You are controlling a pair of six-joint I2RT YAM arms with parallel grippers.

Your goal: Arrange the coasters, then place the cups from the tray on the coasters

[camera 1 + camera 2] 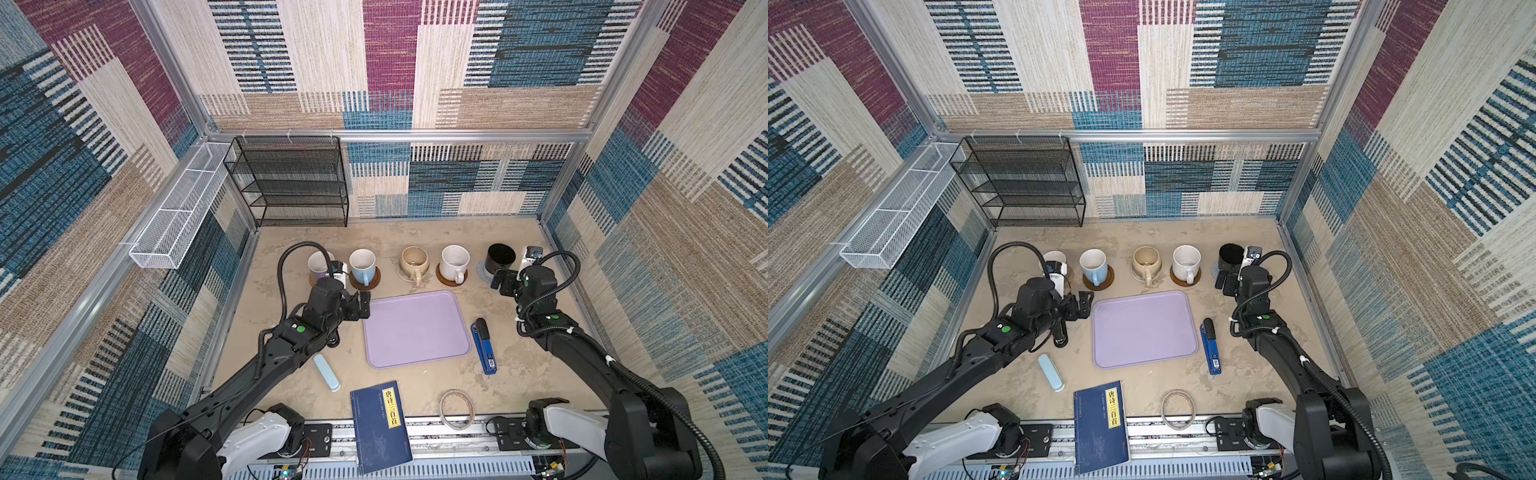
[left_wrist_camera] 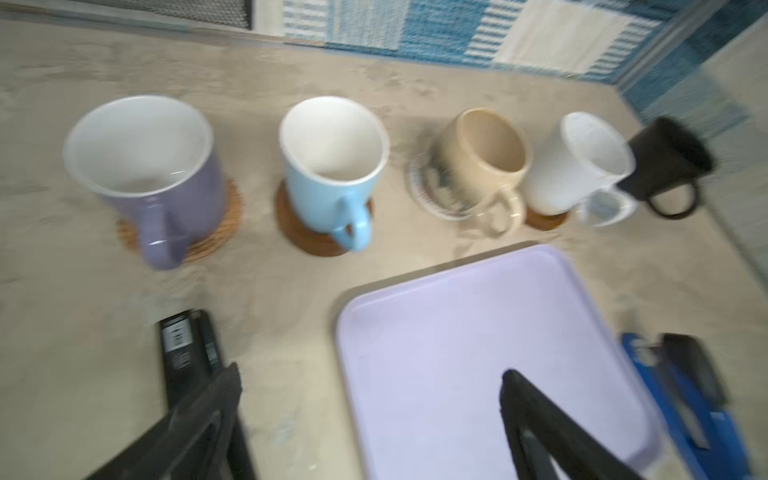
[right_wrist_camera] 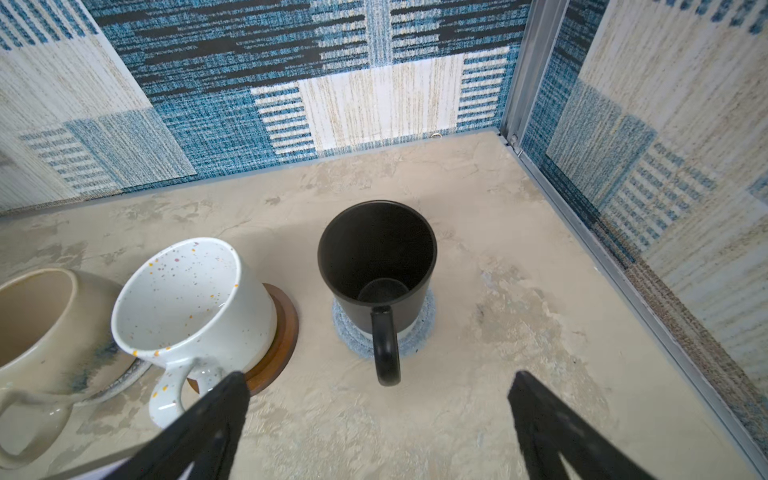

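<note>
Five cups stand in a row at the back, each on a coaster: lilac (image 2: 145, 166) on tan rattan (image 2: 224, 224), light blue (image 1: 362, 264) on dark wood (image 2: 299, 232), beige (image 1: 414, 262) on a whitish lacy mat (image 2: 428, 191), speckled white (image 3: 191, 299) on dark wood (image 3: 282, 336), and black (image 3: 378, 257) on grey-blue weave (image 3: 349, 328). The lilac tray (image 1: 415, 328) holds nothing. My left gripper (image 2: 372, 374) hangs open over the tray's back left corner. Just in front of the black cup's handle, my right gripper (image 3: 379, 380) is open and grips nothing.
A blue stapler (image 1: 484, 349) lies right of the tray. A dark blue book (image 1: 380, 428), a clear tape ring (image 1: 457, 409) and a pale blue case (image 1: 327, 372) lie near the front. A black wire shelf (image 1: 291, 183) stands back left.
</note>
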